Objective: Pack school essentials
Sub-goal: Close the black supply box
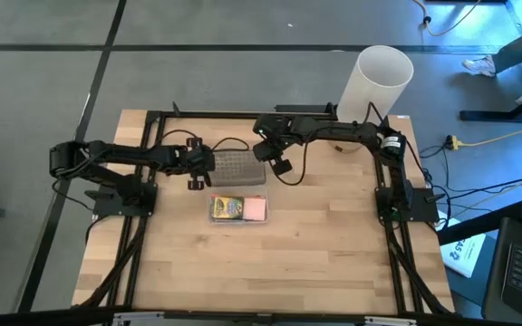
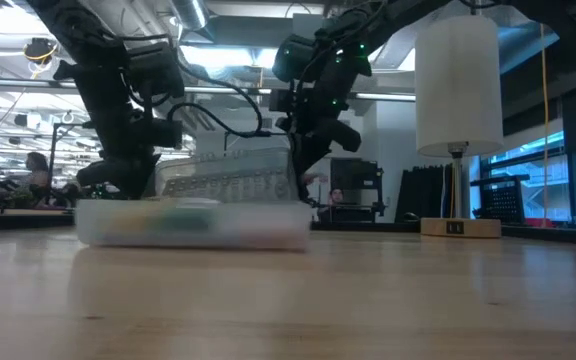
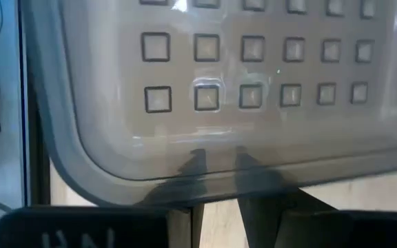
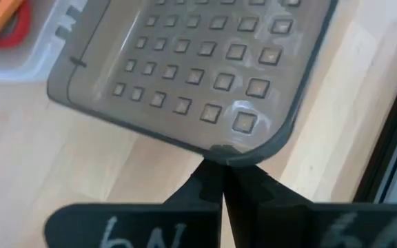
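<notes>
At bench centre the crayon box and pad sit packed in the case; left gripper, part open at the lid's edge, and right gripper, clamped on the lid, have closing left.

table: pale wood | on it: clear case; white cylinder's base

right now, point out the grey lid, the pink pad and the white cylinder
grey lid (image 1: 239,167), high view, middle of its dotted top
pink pad (image 1: 256,210), high view, centre of its face
white cylinder (image 1: 374,86), high view, its side wall
</notes>
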{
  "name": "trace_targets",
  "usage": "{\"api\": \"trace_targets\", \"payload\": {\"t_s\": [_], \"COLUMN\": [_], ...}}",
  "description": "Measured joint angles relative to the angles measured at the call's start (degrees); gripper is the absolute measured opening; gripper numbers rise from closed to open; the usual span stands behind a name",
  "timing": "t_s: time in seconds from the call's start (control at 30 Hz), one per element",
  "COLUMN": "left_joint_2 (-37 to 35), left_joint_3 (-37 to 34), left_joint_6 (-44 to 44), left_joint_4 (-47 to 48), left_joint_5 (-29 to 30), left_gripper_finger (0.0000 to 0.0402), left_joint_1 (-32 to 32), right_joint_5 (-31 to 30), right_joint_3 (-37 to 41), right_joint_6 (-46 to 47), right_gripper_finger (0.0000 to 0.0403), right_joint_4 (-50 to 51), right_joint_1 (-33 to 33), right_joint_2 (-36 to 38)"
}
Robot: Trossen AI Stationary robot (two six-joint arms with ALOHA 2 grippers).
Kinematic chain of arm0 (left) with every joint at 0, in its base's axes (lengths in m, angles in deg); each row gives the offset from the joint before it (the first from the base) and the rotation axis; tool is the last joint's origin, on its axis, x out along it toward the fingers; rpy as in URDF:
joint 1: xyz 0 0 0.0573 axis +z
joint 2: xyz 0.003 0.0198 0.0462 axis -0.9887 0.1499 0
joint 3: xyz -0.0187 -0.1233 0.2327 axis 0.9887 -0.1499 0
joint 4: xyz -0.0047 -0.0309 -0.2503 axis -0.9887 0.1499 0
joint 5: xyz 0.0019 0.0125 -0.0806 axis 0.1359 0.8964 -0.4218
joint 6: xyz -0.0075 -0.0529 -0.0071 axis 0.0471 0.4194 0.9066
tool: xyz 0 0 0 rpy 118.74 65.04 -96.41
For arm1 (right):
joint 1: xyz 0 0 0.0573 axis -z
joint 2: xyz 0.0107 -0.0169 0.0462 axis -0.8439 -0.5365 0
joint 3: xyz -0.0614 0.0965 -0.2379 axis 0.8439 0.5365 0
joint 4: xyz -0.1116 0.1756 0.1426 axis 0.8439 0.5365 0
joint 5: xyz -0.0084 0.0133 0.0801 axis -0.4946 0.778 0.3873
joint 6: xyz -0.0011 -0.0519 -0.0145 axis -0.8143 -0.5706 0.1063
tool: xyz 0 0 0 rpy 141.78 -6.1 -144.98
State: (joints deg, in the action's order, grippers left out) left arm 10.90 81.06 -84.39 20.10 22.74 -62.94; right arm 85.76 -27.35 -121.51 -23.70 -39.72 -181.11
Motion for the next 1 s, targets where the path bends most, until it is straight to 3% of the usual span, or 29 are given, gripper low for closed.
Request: {"api": "trace_targets", "payload": {"t_s": [0.53, 0.87, 1.0], "left_joint_2": [-0.04, -6.53, -7.76], "left_joint_3": [0.00, -0.02, -0.02], "left_joint_6": [-3.52, -3.45, -2.42], "left_joint_4": [-5.16, -4.65, -3.37], "left_joint_5": [-3.84, -2.11, -1.80], "left_gripper_finger": [0.0071, 0.0071, 0.0071], "left_joint_1": [-1.06, -3.81, -3.88], "right_joint_5": [-0.05, -0.14, 0.34], "right_joint_3": [0.07, 0.07, 0.07], "right_joint_6": [-0.07, 0.34, 5.30], "right_gripper_finger": [0.0010, 0.0010, 0.0010], "right_joint_4": [0.08, 0.78, 1.41], "right_joint_1": [-0.47, -1.67, -0.71], "right_joint_2": [0.00, 0.66, 0.66]}}
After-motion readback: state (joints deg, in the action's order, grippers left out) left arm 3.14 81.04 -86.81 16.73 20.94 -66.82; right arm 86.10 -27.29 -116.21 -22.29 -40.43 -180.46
